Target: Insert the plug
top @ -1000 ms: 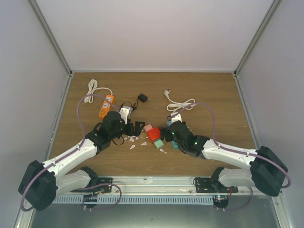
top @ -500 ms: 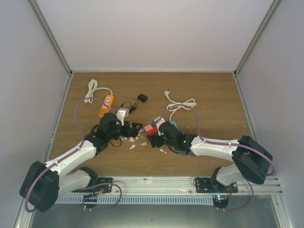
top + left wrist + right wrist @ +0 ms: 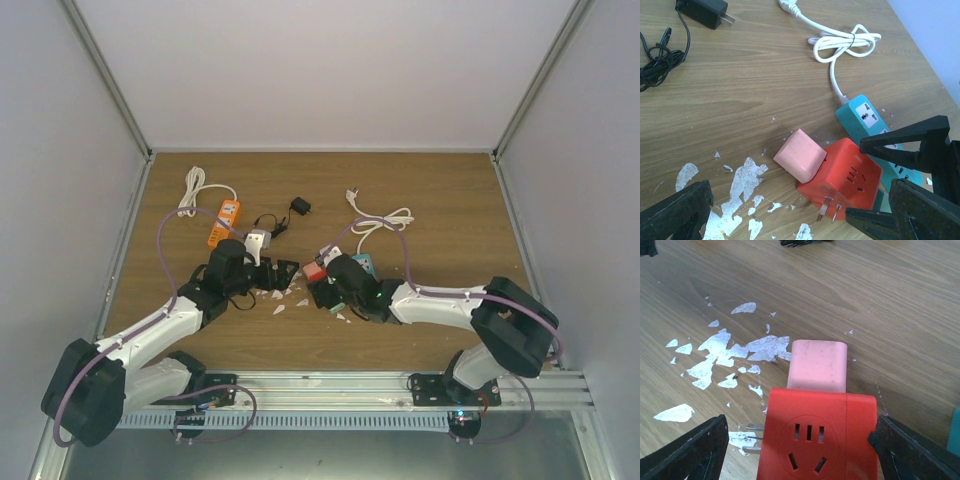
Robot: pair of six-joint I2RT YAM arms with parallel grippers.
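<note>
Lowest in the right wrist view, the right gripper point(image 3: 799, 429) straddles the red cube adapter point(image 3: 817, 440) with its jaws spread. The finger point(image 3: 912, 452) at the lower right of the frame touches the cube's side. The finger point(image 3: 687, 455) at the lower left stands off the cube, with bare wood between them, so the cube is not clamped. Two metal prongs point(image 3: 752, 437) stick out of the cube's left face just above the wooden table point(image 3: 890, 300). A pink block point(image 3: 818, 365) sits flush against the cube's far face; whether it is plugged into the cube cannot be seen. White flakes point(image 3: 720, 347) are scattered over the wood in the left half of that frame. In the left wrist view the left gripper point(image 3: 801, 187) is spread as wide as it goes and holds nothing; its fingers fill the two bottom corners, and the cube lies just beyond them. Behind the cube, across a gap of bare wood, lies the teal power strip point(image 3: 862, 117), sockets upward. Its white cord point(image 3: 845, 42) runs to a tied coil near the top of the frame. A black charger point(image 3: 702, 12) and its tangled black cable point(image 3: 660, 60) lie at the upper left. In the overhead view an orange power strip point(image 3: 224, 222) and a coiled white lead point(image 3: 192, 188) lie toward the upper left of the table.
</note>
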